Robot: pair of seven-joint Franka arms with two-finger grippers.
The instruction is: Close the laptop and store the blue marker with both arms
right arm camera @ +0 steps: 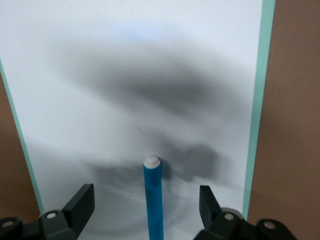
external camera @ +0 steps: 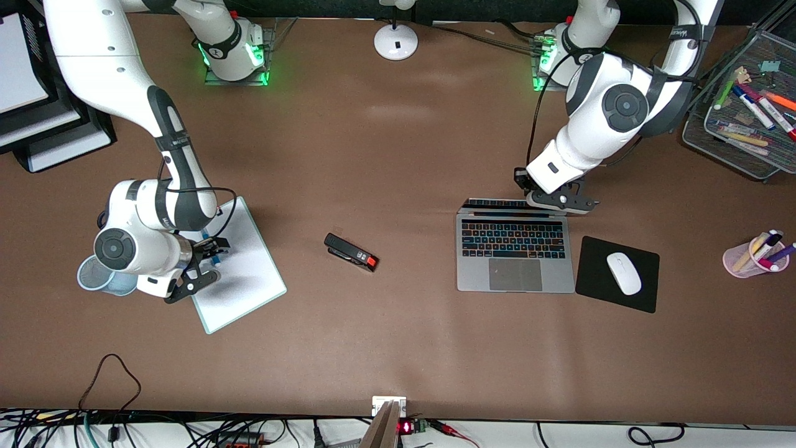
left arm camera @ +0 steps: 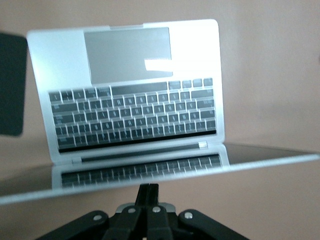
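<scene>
Brown tabletop, both arms at work: lid-closing and marker pick-up under way at once.

Left gripper, fingers clenched together, sits at the top edge of the laptop screen, which stands roughly upright; next it must push that lid down over the keyboard. Right gripper straddles the blue marker on the whiteboard, jaws spread and not yet gripping. Blue cup waits just beside; stapler and mouse lie well apart.
</scene>
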